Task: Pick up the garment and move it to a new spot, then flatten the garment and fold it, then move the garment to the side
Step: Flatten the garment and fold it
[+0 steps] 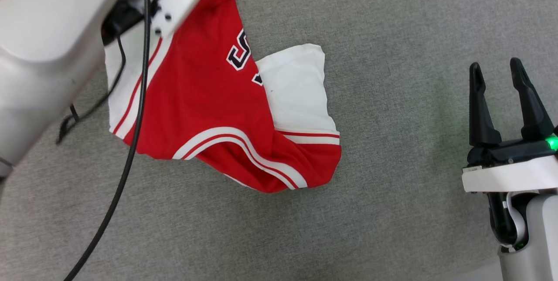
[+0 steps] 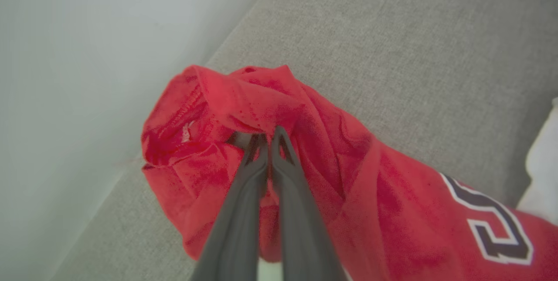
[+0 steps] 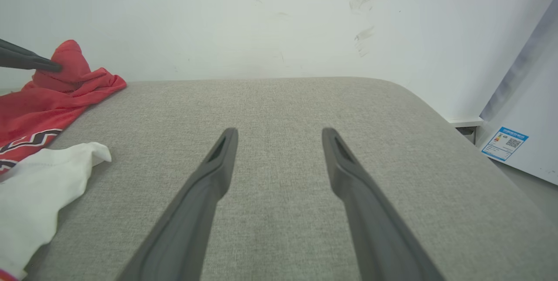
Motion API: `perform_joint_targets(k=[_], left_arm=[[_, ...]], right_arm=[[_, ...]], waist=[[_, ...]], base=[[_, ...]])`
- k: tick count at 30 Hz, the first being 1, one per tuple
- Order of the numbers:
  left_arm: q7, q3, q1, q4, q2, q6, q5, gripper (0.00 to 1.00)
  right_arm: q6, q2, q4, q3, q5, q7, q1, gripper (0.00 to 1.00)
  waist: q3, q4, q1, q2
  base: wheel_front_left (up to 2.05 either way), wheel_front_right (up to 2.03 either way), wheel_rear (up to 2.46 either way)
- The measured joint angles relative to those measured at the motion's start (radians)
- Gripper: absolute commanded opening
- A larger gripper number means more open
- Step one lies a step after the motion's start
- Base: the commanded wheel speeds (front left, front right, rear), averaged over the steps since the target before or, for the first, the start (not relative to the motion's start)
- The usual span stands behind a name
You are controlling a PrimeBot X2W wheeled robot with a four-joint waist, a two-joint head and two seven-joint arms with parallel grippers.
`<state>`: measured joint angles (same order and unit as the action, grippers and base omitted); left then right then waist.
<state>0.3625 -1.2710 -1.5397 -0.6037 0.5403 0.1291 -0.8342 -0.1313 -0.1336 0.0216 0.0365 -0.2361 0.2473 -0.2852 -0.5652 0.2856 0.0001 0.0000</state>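
head view: garment (image 1: 205, 111) lies bunched on grey cushion (image 1: 414, 211). its upper part is hidden behind the left forearm (image 1: 48, 45) and crossed by a black cable (image 1: 126, 172); its top is cut by the frame edge. lettering: one black, white-edged letter, seemingly "s", with the rest tucked under a white sleeve (image 1: 296, 93). right gripper (image 1: 495, 64) sits at lower right, well apart from the garment, jaws spread with nothing between them. a green lamp (image 1: 552, 143) is lit at its base.

left wrist view: left gripper (image 2: 267, 135) is closed tight on a gathered ridge of red cloth, its tips sunk in the folds. one letter shows at lower right, cut by the cloth's folded edge and not surely readable. pale wall (image 2: 65, 76) at left.

right wrist view: the right gripper's fingers stand wide apart over bare cushion, touching nothing. the garment is at the left edge, partly out of frame, with a red peak pinched by the left gripper's fingers (image 3: 26, 59). lettering shows as angular strokes only. label (image 3: 505, 143), blue and white with a square code, sits on a pale panel (image 3: 532, 98) at right — text too small to read.
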Motion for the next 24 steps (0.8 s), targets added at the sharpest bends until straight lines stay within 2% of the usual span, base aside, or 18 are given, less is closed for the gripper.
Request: perform_joint_targets(k=[2,3,4,6,9,11,14,18,21,22,24], left_arm=[[0.073,-0.009,0.048,-0.011,-0.002,0.0,-0.023,0.0],[0.073,-0.009,0.048,-0.011,-0.002,0.0,-0.023,0.0],[0.141,-0.009,0.075,-0.012,-0.001,0.0,-0.036,0.0],[0.2,-0.004,0.085,0.001,0.002,-0.001,-0.049,0.0],[0.188,-0.003,0.084,0.009,0.009,-0.001,-0.052,0.0],[0.148,-0.008,0.083,0.005,0.008,0.0,-0.04,1.0],[0.082,-0.011,0.06,-0.013,0.005,0.0,-0.063,1.0],[0.087,0.003,0.033,-0.013,0.013,0.0,-0.133,1.0],[0.146,0.008,0.015,-0.01,0.042,0.0,-0.191,1.0],[0.195,0.013,0.0,-0.001,0.069,0.0,-0.23,1.0],[0.216,0.015,-0.008,0.004,0.08,0.0,-0.245,1.0]], right_arm=[[0.0,0.002,0.002,-0.007,0.004,0.004,-0.013,1.0],[0.0,0.002,0.002,-0.007,0.004,0.004,-0.013,1.0],[0.0,0.003,0.002,-0.009,0.008,0.007,-0.019,1.0],[0.0,0.004,0.002,-0.01,0.009,0.007,-0.021,1.0],[0.0,0.005,0.003,-0.006,0.015,0.009,-0.023,1.0],[0.0,0.005,0.004,-0.001,0.017,0.009,-0.023,1.0],[0.0,0.003,0.011,0.009,0.02,0.012,-0.009,1.0],[0.0,0.002,0.015,0.014,0.022,0.013,0.011,1.0],[0.0,0.0,0.017,0.016,0.024,0.013,0.024,1.0],[0.0,-0.001,0.017,0.016,0.024,0.013,0.027,1.0],[0.0,-0.001,0.017,0.017,0.024,0.013,0.031,1.0]], waist=[[-0.013,0.011,0.0,0.0],[-0.013,0.011,0.0,0.0],[-0.017,0.015,-0.0001,0.0],[-0.019,0.017,-0.0001,0.0],[-0.018,0.013,0.0,0.0],[-0.012,0.005,-0.0001,0.0],[0.023,-0.023,-0.0001,0.0],[0.053,-0.043,-0.0001,0.0],[0.08,-0.064,-0.0001,0.0],[0.096,-0.077,-0.0002,0.0],[0.103,-0.082,-0.0002,0.0]], base=[[0.0,0.0,0.0],[0.0,0.0,0.0],[0.0,0.0,0.0],[0.0,0.0,0.0],[0.0,0.0,0.0],[0.0,0.0,0.0],[0.0,0.0,0.0],[0.0,0.0,0.0],[0.0,0.0,0.0],[0.0,0.0,0.0],[0.0,0.0,0.0]])
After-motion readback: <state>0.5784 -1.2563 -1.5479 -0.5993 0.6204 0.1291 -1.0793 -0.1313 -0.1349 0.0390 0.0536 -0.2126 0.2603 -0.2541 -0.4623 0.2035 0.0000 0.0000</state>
